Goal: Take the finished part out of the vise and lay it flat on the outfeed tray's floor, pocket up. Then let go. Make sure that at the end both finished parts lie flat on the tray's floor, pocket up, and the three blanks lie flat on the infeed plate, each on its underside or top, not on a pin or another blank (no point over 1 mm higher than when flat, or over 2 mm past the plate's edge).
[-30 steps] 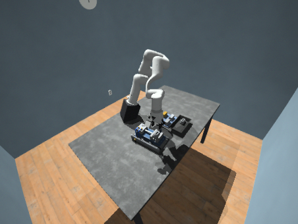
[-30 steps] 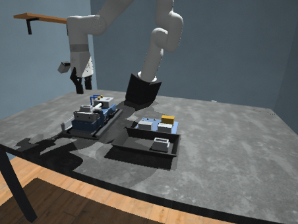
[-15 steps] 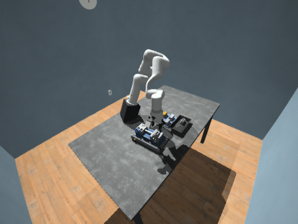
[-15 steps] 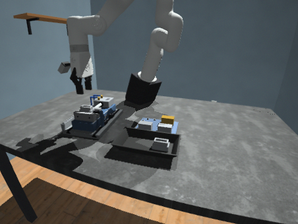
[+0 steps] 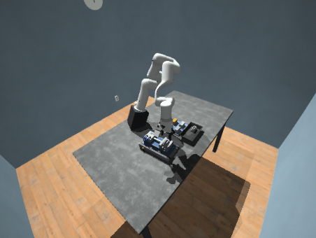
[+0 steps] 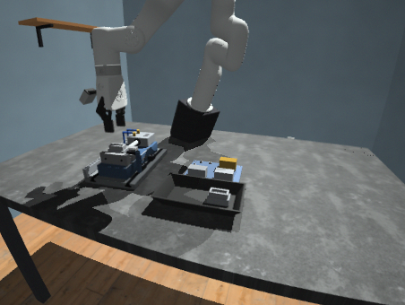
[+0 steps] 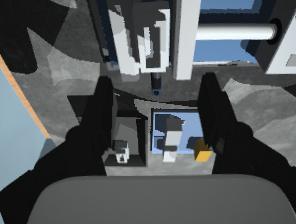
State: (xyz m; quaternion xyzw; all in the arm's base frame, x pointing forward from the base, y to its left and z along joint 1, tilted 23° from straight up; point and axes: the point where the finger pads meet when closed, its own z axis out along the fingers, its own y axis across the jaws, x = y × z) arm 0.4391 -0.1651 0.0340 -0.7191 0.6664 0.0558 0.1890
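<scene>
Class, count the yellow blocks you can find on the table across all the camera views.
1: a yellow block on the blue fixture plate behind the outfeed tray. Others may be hidden behind the vise.

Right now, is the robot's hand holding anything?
No, the hand hangs open above the vise with nothing between its fingers.

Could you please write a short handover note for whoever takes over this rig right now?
Gripper: open, holding nothing, hanging above the vise.
Outfeed tray: a light part with an open pocket facing up lies flat on its floor, apart from the gripper.
Done: nothing yet.
Left: move the finished part from the vise to the tray's floor, pocket up, and let go. The vise still holds that piece.
</scene>
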